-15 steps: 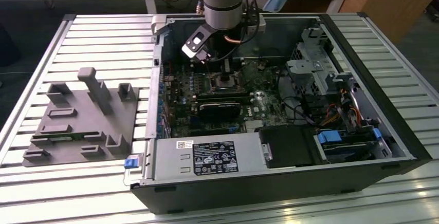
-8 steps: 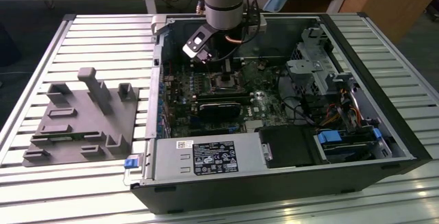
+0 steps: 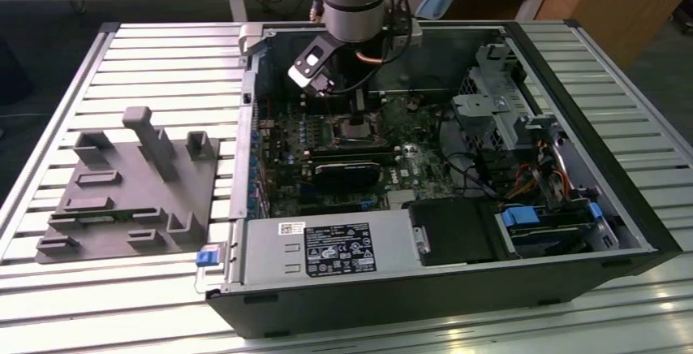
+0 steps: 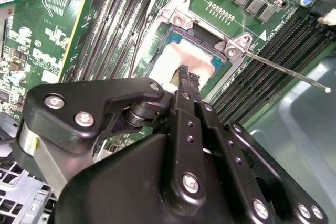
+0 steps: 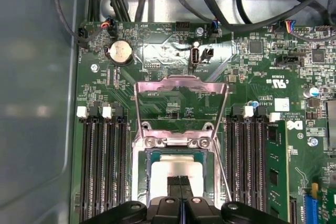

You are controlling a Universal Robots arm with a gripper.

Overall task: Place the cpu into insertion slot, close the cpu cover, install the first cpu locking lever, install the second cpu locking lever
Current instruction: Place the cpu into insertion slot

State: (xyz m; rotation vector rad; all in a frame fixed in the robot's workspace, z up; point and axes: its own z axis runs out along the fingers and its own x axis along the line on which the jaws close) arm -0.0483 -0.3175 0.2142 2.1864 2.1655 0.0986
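Gripper (image 4: 187, 74) pinched shut, empty, tips at cpu (image 5: 176, 166) in insertion slot (image 5: 143, 174) | cpu cover (image 5: 181, 81) raised open | likely seating check: keep contact light, centred, chip flat.

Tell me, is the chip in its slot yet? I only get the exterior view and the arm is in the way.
Observer: Yes. In the first wrist view the cpu lies flat in the insertion slot.
Operator: Is the lid shut on it?
Observer: No. The cpu cover stands swung up, off the slot.
Operator: What about the pinchy bit?
Observer: In the second wrist view the end effector hangs right over the cpu, fingertips closed together with nothing between them.
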